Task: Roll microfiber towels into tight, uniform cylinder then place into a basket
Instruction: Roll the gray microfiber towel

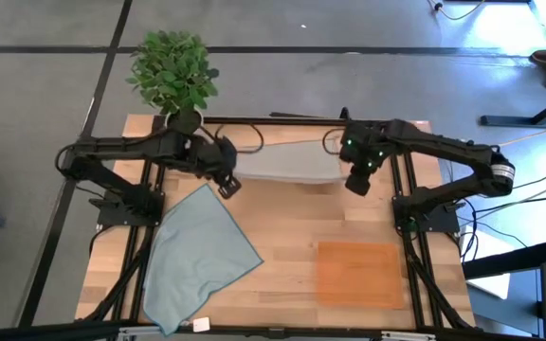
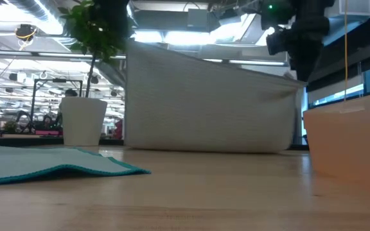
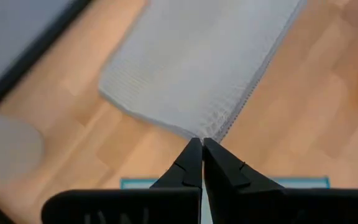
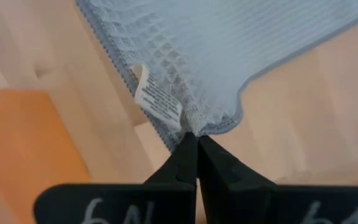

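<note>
Now the left gripper [image 1: 227, 183] and right gripper [image 1: 356, 180] pinch the grey towel [image 1: 287, 163] up at the table's back edge, ready to lay it flat for rolling.

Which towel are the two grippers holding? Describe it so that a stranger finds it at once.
Start at the potted plant at the table's far edge. Just beside it, a grey towel hangs stretched between the left gripper and the right gripper, each shut on a corner. The blue towel lies flat and untouched; this one is lifted.

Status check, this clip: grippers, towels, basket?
Left gripper and right gripper each shut on a grey towel corner, lifted. Blue towel flat. Basket empty, unobstructed.
</note>
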Controlling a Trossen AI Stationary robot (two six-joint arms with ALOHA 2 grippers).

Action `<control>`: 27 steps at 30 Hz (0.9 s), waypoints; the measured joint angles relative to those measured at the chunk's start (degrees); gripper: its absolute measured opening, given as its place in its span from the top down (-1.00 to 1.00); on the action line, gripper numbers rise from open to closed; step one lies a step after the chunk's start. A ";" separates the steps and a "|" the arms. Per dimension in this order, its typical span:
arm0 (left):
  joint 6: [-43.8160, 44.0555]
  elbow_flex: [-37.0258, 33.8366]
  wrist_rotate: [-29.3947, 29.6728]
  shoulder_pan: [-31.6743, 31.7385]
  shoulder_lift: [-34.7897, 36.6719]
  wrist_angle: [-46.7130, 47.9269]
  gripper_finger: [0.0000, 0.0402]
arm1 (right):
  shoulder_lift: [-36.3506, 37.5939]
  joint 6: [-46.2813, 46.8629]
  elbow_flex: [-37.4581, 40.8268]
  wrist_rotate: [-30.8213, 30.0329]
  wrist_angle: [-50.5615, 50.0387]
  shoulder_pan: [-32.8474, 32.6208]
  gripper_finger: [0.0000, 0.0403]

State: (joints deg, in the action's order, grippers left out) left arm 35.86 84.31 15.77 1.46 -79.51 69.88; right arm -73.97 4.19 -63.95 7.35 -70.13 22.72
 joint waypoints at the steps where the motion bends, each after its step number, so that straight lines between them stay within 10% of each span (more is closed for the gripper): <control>1: 0.84 0.00 -0.61 -0.79 -0.75 0.05 1.00 | -0.01 0.90 0.68 0.00 0.04 -0.73 0.98; 27: 10.71 -3.39 -7.99 -9.94 -16.14 2.59 1.00 | 0.01 14.61 13.53 2.29 13.34 -12.04 0.98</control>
State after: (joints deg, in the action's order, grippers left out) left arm 46.57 80.92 7.78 -8.47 -95.66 72.47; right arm -73.95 18.80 -50.41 9.64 -56.78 10.68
